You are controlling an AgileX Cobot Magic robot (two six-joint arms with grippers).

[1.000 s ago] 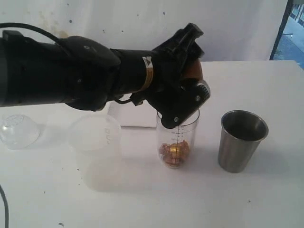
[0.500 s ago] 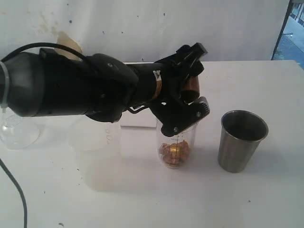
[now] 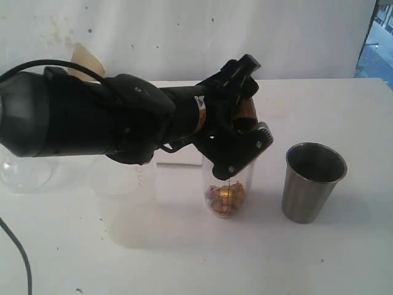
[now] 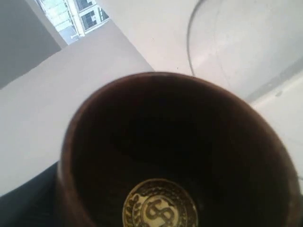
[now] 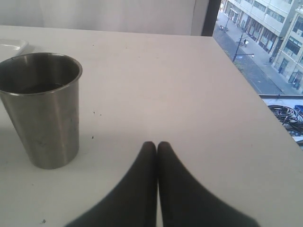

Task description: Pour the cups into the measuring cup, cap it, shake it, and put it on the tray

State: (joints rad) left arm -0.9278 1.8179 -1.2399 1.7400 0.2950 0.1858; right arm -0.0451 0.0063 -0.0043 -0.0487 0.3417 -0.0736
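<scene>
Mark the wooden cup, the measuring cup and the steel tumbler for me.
wooden cup (image 4: pixel 180 142), left wrist view, dark inner wall.
measuring cup (image 3: pixel 226 195), exterior view, lower clear wall.
steel tumbler (image 3: pixel 310 187), exterior view, outer side wall.

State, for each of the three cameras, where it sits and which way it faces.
Exterior: off the arms, above the white table, looking down at the left arm holding a dark-brown wooden cup over the clear plastic measuring cup.
Left wrist: looks into that cup's mouth; no fingers visible.
Right wrist: low over the table, facing a brushed-steel tumbler; shut fingers show.
Shared: exterior and right wrist both show the tumbler.
</scene>
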